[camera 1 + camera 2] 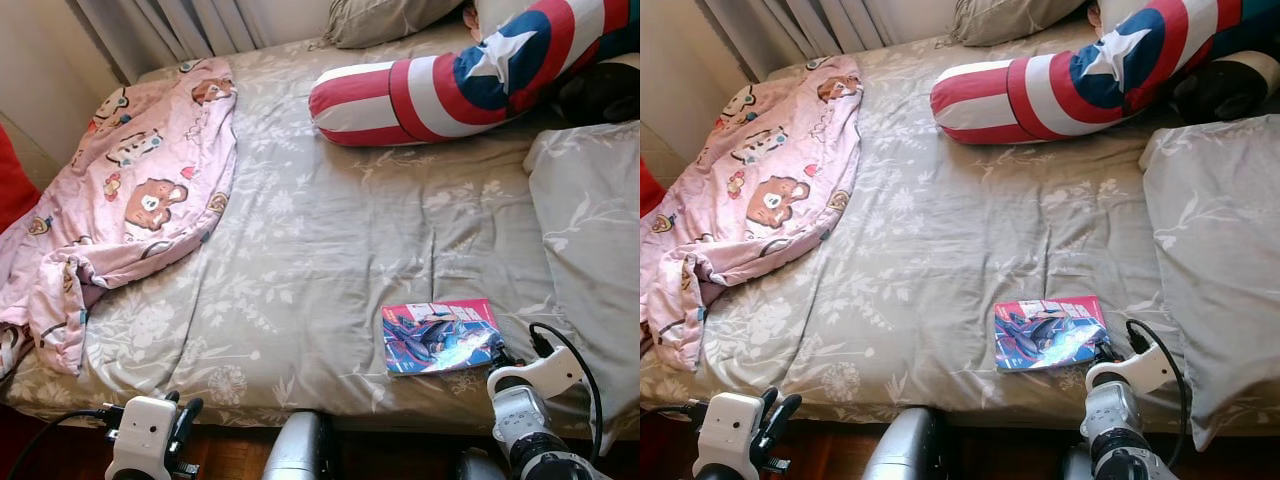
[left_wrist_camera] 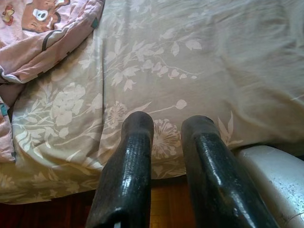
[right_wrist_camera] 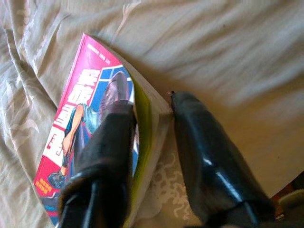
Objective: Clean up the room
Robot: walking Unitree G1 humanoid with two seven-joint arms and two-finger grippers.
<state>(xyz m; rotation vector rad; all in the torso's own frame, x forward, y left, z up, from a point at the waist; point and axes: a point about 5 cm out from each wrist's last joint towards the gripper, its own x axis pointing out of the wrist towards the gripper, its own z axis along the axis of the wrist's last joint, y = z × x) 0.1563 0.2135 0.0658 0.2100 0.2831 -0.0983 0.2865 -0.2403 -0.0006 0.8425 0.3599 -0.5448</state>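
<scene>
Glossy and fairly thick, the comic book (image 1: 440, 336) near the bed's (image 1: 320, 250) front edge, toward its right corner, should be light, floppy and slippery; its spine edge seems safest. The right gripper (image 3: 152, 107) apparently straddles the open page edge, jaws parted, not yet clamped; the left gripper (image 2: 164, 126) hangs released, holding nothing.

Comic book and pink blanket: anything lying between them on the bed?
Nothing: only bare floral sheet separates the comic book from the pink blanket, per the left eye view.

Right gripper (image 3: 149, 111): extended forward, fingers parted, straddling page edge. Left gripper (image 2: 166, 128): raised, fingers slightly apart, nothing held.
</scene>
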